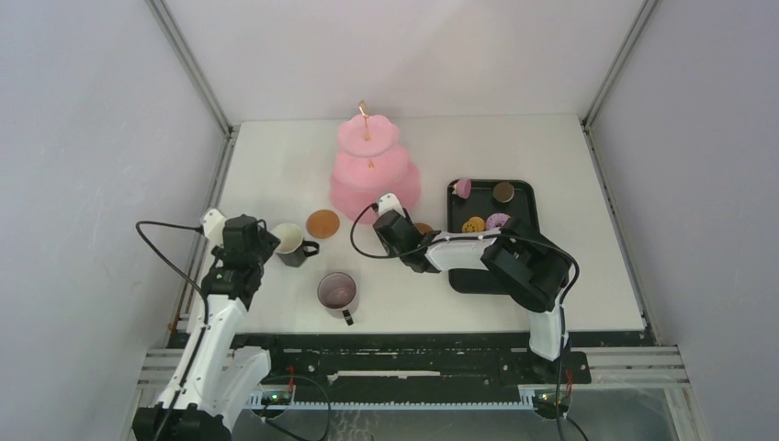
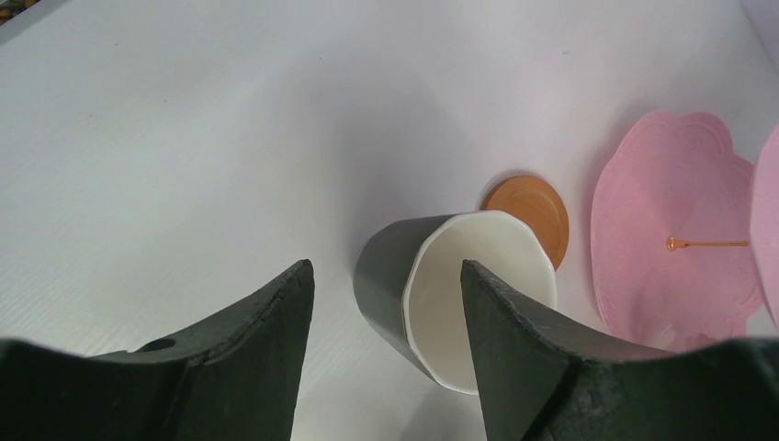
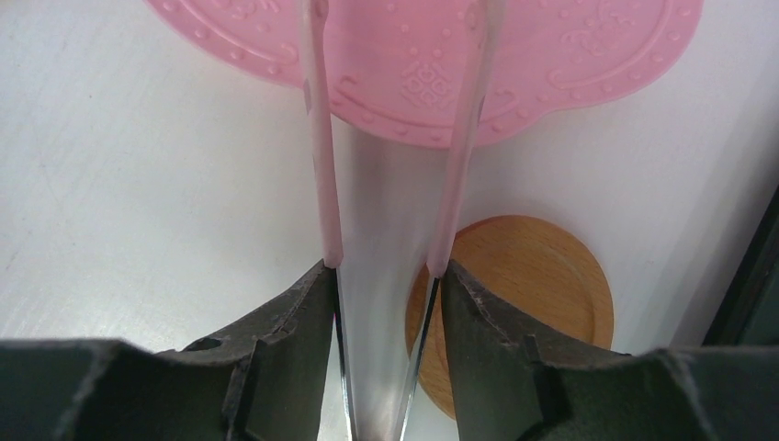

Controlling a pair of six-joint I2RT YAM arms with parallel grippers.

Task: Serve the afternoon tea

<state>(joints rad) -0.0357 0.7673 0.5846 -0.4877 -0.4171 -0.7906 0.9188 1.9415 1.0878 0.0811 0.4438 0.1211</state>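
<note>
Wide-spread left gripper (image 2: 386,268), dark white-lined mug (image 2: 459,294) partly behind its right finger, brown coaster (image 2: 530,209) beyond, pink stand (image 2: 661,184) right, white table (image 2: 184,138).

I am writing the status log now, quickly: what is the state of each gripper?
Left gripper: open, short of the dark mug with white inside, not clamped.
Right gripper: closed on the thin metal tongs.

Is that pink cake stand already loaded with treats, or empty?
Empty: the cake stand shows bare tiers; the pastries lie in the black tray.
</note>
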